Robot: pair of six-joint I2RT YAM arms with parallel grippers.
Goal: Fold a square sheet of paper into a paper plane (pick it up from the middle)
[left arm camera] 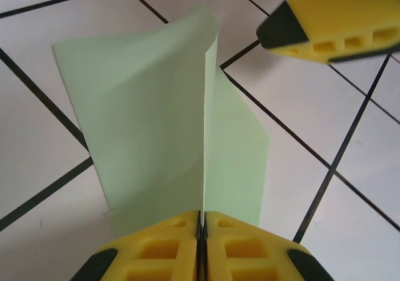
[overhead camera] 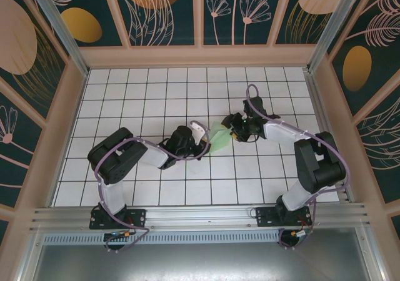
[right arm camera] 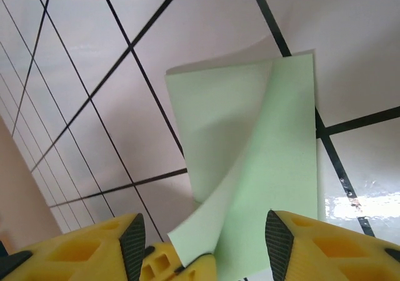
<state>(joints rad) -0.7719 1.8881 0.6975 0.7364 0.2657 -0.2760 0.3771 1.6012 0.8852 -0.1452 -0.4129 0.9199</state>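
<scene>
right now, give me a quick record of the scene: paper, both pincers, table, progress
paper: square sheet of paper, pale green, bent along a middle line, one flap raised
left: left pincer shut on the paper's edge, at the bend
right: right pincer open, one finger on each side of the paper, not gripping it
surface: white table with a black grid
progress: no plane shape yet

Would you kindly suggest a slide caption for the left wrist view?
Left tool shut on the folded mint-green sheet, white gridded table beneath.
</scene>
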